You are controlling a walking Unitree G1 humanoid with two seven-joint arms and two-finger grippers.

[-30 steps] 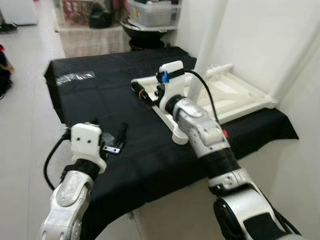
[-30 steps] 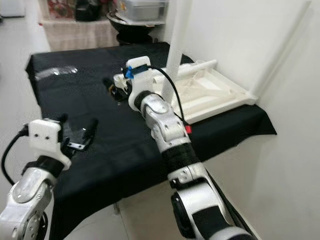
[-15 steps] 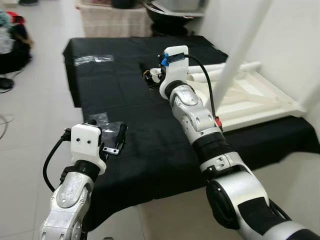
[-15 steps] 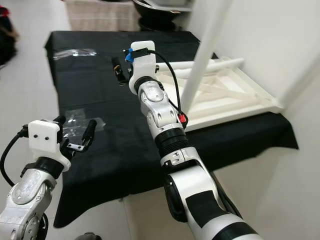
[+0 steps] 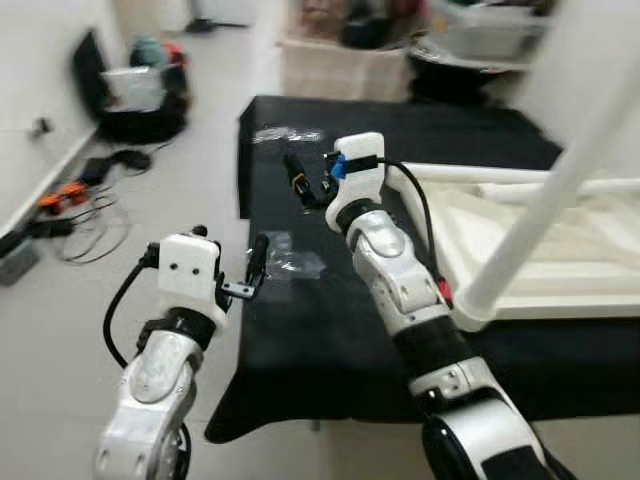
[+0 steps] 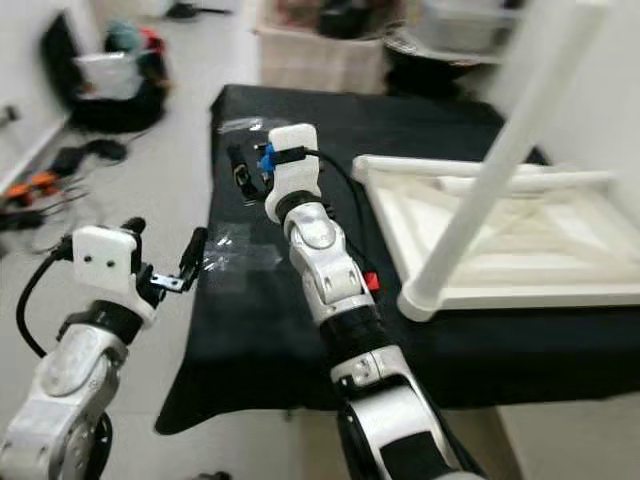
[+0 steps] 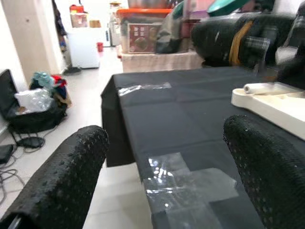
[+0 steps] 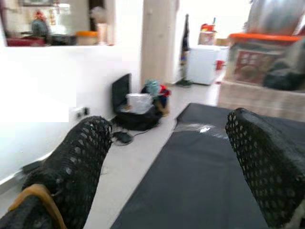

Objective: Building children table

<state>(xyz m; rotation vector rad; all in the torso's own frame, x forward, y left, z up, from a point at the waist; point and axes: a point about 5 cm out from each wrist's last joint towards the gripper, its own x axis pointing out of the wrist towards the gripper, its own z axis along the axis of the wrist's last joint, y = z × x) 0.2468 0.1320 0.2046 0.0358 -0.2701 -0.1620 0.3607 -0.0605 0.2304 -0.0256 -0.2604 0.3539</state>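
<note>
My left claw [image 5: 238, 280] hangs released at the desk's [image 5: 330, 340] near-left edge, by strips of clear tape; my right claw [image 5: 305, 180] is released over the black cloth further in; the upturned white table [image 5: 540, 250] lies right.

White children's table [image 5: 560, 235] lies on a black-clothed counter [image 5: 330, 330]; black dimpled fingers [image 7: 62, 181]; strips of clear tape.
</note>
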